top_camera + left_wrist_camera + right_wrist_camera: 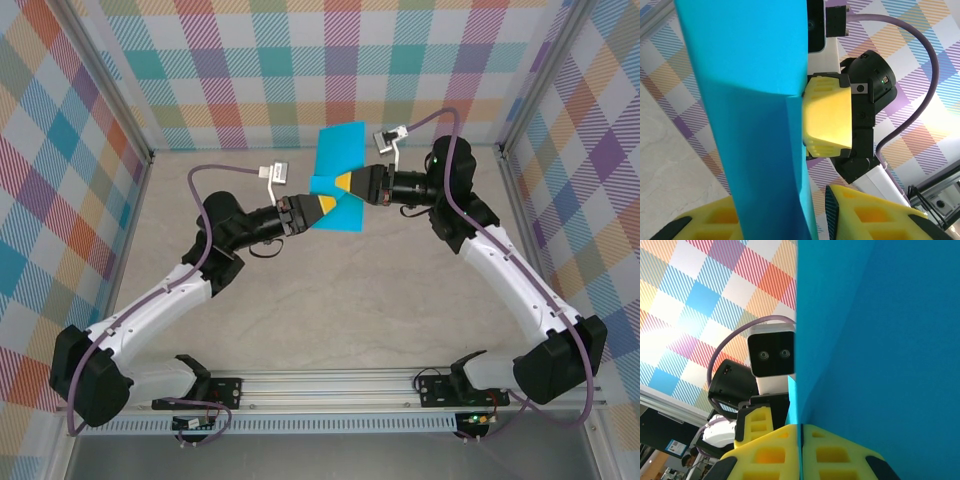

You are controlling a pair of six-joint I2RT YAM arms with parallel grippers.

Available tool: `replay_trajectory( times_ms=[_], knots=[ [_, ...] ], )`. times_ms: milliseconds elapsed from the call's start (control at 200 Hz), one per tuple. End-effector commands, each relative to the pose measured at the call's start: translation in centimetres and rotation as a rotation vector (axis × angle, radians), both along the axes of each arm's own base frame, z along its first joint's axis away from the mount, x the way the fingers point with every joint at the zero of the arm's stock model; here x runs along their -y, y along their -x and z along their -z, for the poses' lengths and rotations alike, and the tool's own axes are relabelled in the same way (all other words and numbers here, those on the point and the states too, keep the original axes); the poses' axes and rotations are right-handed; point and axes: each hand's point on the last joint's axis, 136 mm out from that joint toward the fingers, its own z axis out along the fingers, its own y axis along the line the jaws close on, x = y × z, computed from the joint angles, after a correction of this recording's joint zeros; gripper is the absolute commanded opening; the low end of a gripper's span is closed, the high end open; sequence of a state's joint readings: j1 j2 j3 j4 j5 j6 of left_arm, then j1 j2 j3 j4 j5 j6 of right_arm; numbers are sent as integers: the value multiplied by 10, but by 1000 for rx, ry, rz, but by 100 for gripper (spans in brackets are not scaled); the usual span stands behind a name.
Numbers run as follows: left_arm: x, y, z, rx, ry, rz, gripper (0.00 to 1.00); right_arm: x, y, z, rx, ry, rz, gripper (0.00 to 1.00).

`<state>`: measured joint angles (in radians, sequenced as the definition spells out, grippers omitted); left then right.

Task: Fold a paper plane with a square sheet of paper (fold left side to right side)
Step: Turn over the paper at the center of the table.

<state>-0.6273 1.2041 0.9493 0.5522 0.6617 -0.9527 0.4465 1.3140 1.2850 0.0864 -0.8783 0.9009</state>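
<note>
The square sheet of paper [345,150] is teal-blue, creased, and held up in the air above the back middle of the table. My right gripper [345,183] reaches in from the right and is shut on the sheet's edge [880,340], its yellow pads [830,450] pressed together on it. My left gripper [325,205] comes in from the left, lower on the sheet. In the left wrist view the paper [755,125] runs between my left gripper's [785,210] jaws, with a gap to the right finger [875,215], so it stands open around the sheet.
Checkered walls enclose a beige table [330,310]. Metal posts [125,110] stand at the back corners. A metal rail [330,385] carrying both arm bases runs along the near edge. Purple cables [225,168] loop off both wrists.
</note>
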Motion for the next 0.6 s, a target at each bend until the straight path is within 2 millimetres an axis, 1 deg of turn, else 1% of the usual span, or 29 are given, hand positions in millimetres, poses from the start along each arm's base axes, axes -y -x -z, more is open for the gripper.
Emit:
replay_trajectory(
  times_ms=[0, 125, 250, 390, 435, 530, 595],
  knots=[
    [-2, 9, -17, 59, 27, 3, 34, 1, 4, -10, 41, -13, 4, 6],
    [-2, 8, -14, 56, 19, -1, 30, 1, 5, -9, 40, -11, 7, 6],
    [-3, 8, -14, 59, 18, -6, 22, 1, 7, -8, 37, -9, 1, 7],
    [-3, 9, -15, 60, 16, -6, 13, 3, 8, -5, 34, -2, 4, 13],
    [-3, 9, -14, 61, 14, -7, 9, 3, 10, -5, 35, 1, 7, 18],
    [-3, 9, -12, 60, 5, -14, 0, 7, 10, -1, 40, 23, 36, 36],
    [-4, 9, -8, 63, -11, -20, 0, 12, 9, 3, 48, 51, 75, 51]
  ],
)
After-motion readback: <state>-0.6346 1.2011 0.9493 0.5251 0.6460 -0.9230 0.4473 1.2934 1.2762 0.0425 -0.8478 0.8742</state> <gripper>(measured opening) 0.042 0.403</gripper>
